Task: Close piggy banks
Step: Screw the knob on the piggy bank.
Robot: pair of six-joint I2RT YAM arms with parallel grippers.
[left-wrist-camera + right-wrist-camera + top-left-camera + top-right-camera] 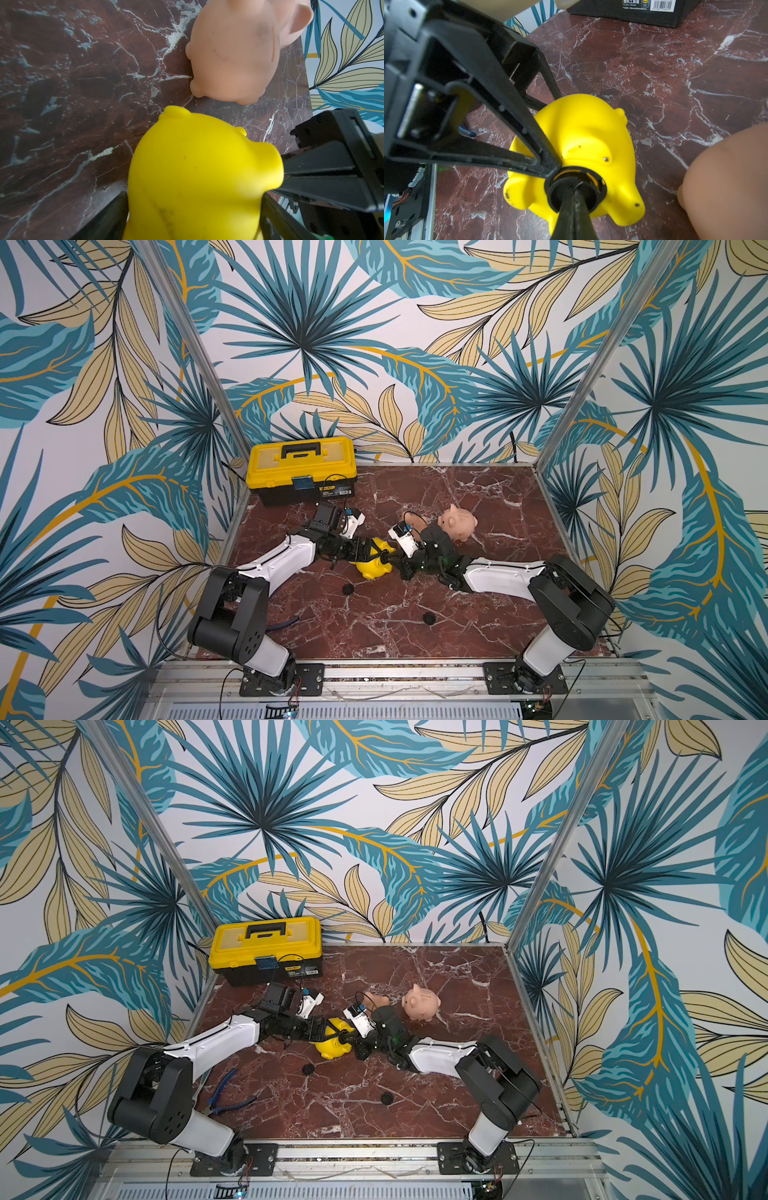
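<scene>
A yellow piggy bank (374, 569) (332, 1048) lies on its side mid-table, belly hole turned towards the right arm. My left gripper (365, 551) (193, 207) is shut on its body, one finger on each flank. In the right wrist view, my right gripper (574, 185) (384, 559) is shut, with its joined tips pressed into a black round plug (554, 197) that sits slightly crooked in the yellow piggy bank's (591, 133) hole. A peach-orange piggy bank (413, 519) (232, 52) lies just behind, partly hidden by the right wrist. A pale pink piggy bank (459, 523) (422, 1002) stands upright further right.
A yellow-and-black toolbox (301, 472) stands at the back left. Two loose black discs (347, 588) (428, 618) lie on the marble in front of the arms. Blue-handled pliers (228, 1094) lie near the left arm's base. Patterned walls close in three sides.
</scene>
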